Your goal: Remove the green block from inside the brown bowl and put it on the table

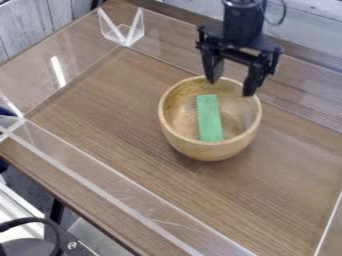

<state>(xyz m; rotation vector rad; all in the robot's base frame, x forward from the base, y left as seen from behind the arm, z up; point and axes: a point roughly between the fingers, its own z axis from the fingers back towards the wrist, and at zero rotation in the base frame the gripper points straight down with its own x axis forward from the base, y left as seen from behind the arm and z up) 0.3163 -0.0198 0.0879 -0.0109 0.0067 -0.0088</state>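
Below my hand (pixel 231 80), fingers spread: green block (pixel 210 117), one, lying lengthwise inside the brown bowl (pixel 170 128). Method — centre my fingers over it, one each side of its long edges, descend straight inside the rim, pinch mid-length, lift level.
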